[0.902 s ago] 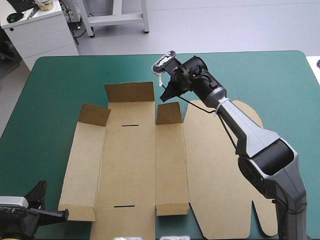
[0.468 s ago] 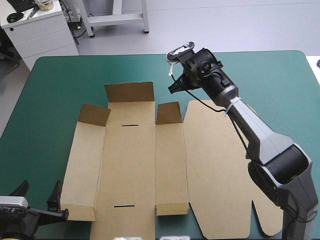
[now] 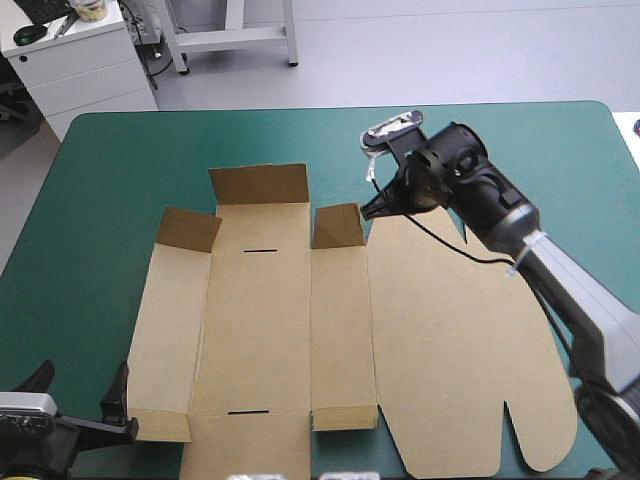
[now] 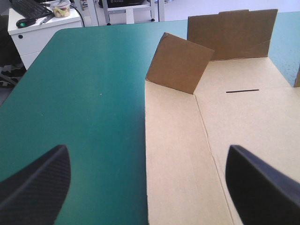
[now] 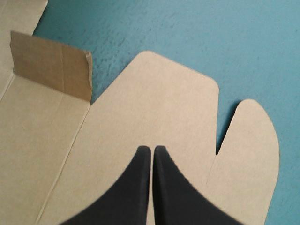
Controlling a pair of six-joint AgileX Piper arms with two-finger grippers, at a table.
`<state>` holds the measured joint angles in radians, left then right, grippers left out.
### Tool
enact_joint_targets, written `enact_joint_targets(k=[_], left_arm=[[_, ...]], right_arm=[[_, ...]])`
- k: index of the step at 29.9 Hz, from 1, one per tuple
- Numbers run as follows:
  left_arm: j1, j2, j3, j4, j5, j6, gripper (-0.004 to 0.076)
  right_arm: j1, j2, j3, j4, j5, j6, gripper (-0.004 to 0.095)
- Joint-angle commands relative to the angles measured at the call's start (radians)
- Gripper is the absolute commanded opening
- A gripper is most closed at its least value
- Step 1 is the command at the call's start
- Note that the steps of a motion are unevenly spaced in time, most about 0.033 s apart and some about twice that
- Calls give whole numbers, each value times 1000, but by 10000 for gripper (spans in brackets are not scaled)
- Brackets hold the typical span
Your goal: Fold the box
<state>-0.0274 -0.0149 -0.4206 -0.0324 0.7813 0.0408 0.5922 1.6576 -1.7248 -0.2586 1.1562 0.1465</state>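
From above: the box [image 3: 260, 330] lies opened out in the middle of the table [image 3: 120, 160], brown board on the teal-green cover. At its far end three flaps stand up: the broad far flap [image 3: 258, 185], with a smaller corner flap [image 3: 188, 229] on one side and a second small flap [image 3: 337, 226] on the other. The lid panel [image 3: 455, 340], with its rounded tabs, lies flat toward the table's right. The right gripper [image 3: 372, 208] points down at the lid panel's far edge, just beside that second small flap. The left gripper [image 3: 82, 385] sits low at the near left corner of the table, beside the box's near left corner.

Left wrist now: the left gripper [image 4: 147, 150] is spread wide, fingers well apart and nothing between them, with the box's left edge [image 4: 146, 154] running straight ahead toward the raised corner flap [image 4: 178, 63].

Right wrist: the right gripper [image 5: 152, 151] is clenched to a single point, empty, over the flat lid panel [image 5: 164, 103]. Whether it touches the board I cannot tell.
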Motion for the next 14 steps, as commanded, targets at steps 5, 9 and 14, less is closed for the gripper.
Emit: enact_joint_targets(k=[5, 9, 14], left_arm=[[-7, 93, -73, -21, -40, -2, 636], [-9, 252, -174, -82, -27, -2, 636], [-13, 516, -347, -211, 100, 46, 636]], right_arm=[[-5, -358, 345, -14, -156, 54, -1], [-5, -548, 522, -14, -264, 120, -1], [-5, -735, 667, -14, -310, 156, -1]])
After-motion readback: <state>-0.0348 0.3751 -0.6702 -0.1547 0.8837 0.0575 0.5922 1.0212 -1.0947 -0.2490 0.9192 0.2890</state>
